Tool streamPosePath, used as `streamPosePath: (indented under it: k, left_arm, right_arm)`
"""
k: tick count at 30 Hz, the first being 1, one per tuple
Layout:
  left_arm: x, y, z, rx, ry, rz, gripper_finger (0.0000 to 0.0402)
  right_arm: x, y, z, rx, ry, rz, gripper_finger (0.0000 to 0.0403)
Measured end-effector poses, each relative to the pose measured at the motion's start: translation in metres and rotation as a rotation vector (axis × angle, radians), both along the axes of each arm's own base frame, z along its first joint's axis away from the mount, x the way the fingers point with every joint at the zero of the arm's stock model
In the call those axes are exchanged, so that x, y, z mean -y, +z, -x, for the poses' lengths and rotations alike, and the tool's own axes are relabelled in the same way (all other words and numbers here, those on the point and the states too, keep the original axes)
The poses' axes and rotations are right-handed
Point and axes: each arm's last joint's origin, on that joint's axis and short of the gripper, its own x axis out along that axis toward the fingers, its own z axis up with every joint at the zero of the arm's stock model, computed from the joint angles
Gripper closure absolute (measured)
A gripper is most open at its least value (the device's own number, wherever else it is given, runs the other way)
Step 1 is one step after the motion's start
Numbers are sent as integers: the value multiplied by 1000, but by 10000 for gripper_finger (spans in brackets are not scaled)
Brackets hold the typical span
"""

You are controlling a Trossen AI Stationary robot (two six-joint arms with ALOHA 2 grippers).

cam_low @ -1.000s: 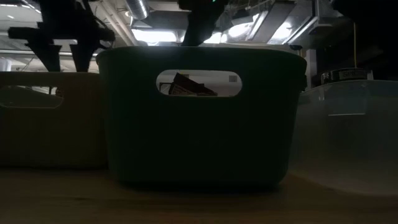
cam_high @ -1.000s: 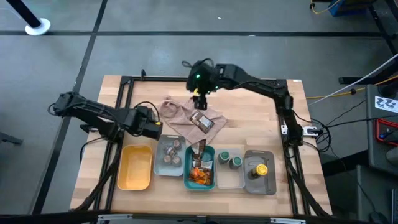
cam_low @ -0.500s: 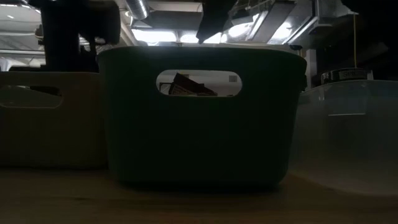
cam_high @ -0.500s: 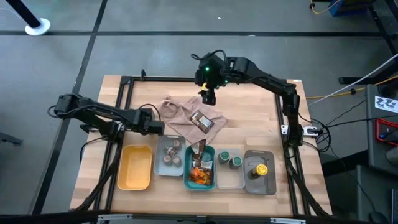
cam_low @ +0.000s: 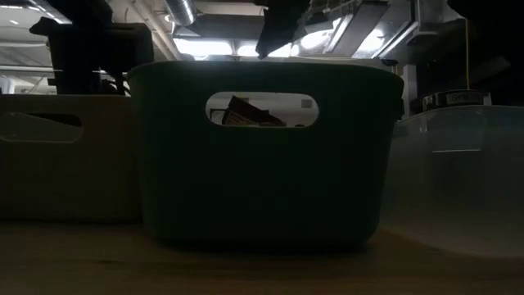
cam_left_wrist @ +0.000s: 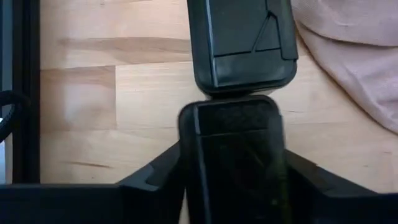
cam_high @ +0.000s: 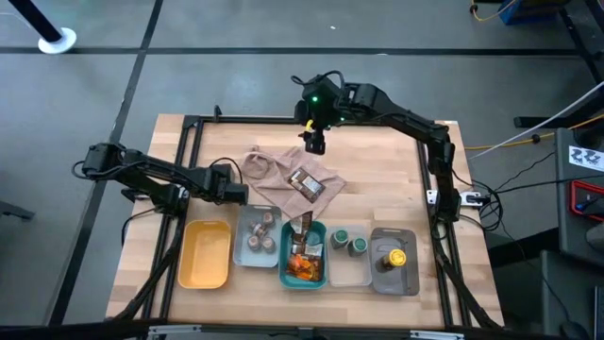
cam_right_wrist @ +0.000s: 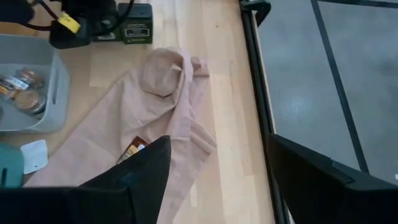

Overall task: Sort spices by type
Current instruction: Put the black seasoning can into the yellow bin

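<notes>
**Beige-pink cloth keeps one packet while the left arm closes on a dark box**

Beige-pink cloth (cam_high: 283, 178) lies rumpled mid-table, and a flat brown packet (cam_high: 305, 183) rests on it, with two dark boxes also standing outside the trays. Over the last second the right tool (cam_high: 315, 144) has risen slightly, staying high over the cloth's far edge. In its wrist view its dark fingers (cam_right_wrist: 134, 180) stand wide apart with nothing between them. The left tool (cam_high: 229, 191) has slid closer to the cloth's near-left edge and is down at a dark box just beside it. Its jaws are closing, now about half open, and the wrist view shows the box between them.

For the sort, this reads as a pickup: the left arm is taking one of the dark boxes, not the packet.

Elsewhere, jars sit in the grey tray (cam_high: 257, 237), packets in the teal tray (cam_high: 303, 255), green-lidded jars in the clear tray (cam_high: 349, 247), and a yellow-lidded jar in the far-right grey tray (cam_high: 394, 257). The yellow tray (cam_high: 207, 253) appears bare.

The low view is dark, blocked by the teal tray's wall (cam_low: 262, 147). Only a packet corner shows through its handle slot. A bump under the cloth's far corner may hide something; I cannot tell.
</notes>
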Motion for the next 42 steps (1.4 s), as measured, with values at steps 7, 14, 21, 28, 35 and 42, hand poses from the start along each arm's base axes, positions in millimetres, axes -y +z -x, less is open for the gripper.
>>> streamPosePath:
  k: [7,14,21,28,35,42]
  left_arm:
    - [2,3,-2,-3,-54,4,301]
    - [8,38,-7,126,-160,0,301]
    - [20,79,10,254,-258,52,301]
    - [46,113,29,425,-423,205,301]
    - [85,110,39,389,-534,376,301]
    - [120,93,42,283,-500,423,301]
  right_arm:
    - [1,-2,0,-3,10,-16,139]
    - [23,-14,6,-27,-23,-78,139]
    - [43,-39,6,-34,-14,-198,139]
    - [40,-76,-2,-79,11,-245,139]
    - [41,-108,-4,-120,0,-269,139]
    - [42,-123,-6,-113,-14,-278,139]
